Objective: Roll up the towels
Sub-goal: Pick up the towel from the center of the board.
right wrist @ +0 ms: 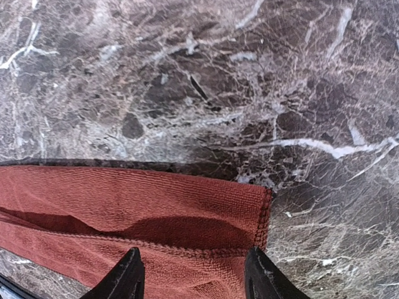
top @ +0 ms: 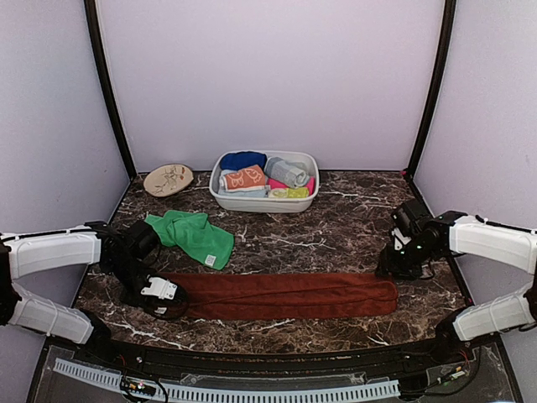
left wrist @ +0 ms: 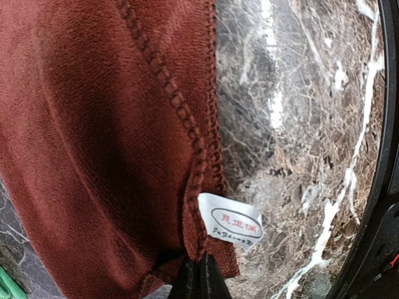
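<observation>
Top external view: rust-brown towel (top: pixel 285 295) lies crosswise between the arms

Nearest, the left fingers (left wrist: pixel 209 280) are pinched shut on its left corner; the right fingers (right wrist: pixel 128 277) stand open over its right end. Beyond lies the green towel (top: pixel 191 237).

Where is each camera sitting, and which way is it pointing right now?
Top external: above and behind the bases, looking down and forward over the marble table; left arm and right arm show, with the rust-brown towel stretched between them.
Left wrist: on the left arm, looking down at the towel's end with the white tag; left gripper pinched shut on its corner.
Right wrist: on the right arm, looking down at the towel's other end; right gripper open over it.
Shared: all three see the rust-brown towel.
</observation>
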Controlling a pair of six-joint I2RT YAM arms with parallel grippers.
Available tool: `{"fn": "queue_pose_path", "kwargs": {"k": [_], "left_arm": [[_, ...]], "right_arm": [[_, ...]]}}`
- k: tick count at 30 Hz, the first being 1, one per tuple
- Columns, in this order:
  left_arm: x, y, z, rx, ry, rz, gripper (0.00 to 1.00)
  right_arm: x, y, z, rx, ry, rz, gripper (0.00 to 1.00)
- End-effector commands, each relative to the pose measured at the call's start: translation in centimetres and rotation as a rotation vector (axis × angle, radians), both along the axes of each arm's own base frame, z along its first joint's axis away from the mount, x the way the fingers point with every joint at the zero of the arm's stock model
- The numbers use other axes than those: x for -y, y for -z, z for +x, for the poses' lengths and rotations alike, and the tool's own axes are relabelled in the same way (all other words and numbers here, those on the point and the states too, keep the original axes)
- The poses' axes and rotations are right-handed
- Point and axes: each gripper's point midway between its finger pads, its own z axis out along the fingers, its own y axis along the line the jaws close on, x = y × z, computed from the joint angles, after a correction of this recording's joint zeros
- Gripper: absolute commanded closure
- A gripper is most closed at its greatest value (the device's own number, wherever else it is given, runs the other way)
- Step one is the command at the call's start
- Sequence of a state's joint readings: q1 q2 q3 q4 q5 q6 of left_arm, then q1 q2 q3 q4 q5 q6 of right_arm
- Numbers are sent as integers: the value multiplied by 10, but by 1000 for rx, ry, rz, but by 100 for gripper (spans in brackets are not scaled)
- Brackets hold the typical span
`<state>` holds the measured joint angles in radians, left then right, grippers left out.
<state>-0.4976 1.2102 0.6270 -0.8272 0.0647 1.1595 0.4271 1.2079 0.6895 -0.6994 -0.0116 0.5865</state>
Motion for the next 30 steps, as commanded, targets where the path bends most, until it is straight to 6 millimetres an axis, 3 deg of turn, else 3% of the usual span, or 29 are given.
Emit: {"fn": "queue_pose_path", "kwargs": {"k": [1,6,9,14,21,30], "left_arm": [[7,-8,3,-4,-11,-25,100],[7,-19,3,-18,-29,-38,100],[9,-28,5,-20,-43,-55,100],[11,-36,8,-21,-51,-66,100],[10,-40,15,-1,-61,-61,100],[-2,-54,47,95,-110,-45,100]], "right_arm": [[2,9,1,-13,20,-4,47],[5,18,1,-26,35,-25,49],[1,17,4,-15,41,-6,64],[-4,16,3,-12,36,26,100],[2,-6,1,22,30,11,100],[2,-42,6,98,7,24,100]]}}
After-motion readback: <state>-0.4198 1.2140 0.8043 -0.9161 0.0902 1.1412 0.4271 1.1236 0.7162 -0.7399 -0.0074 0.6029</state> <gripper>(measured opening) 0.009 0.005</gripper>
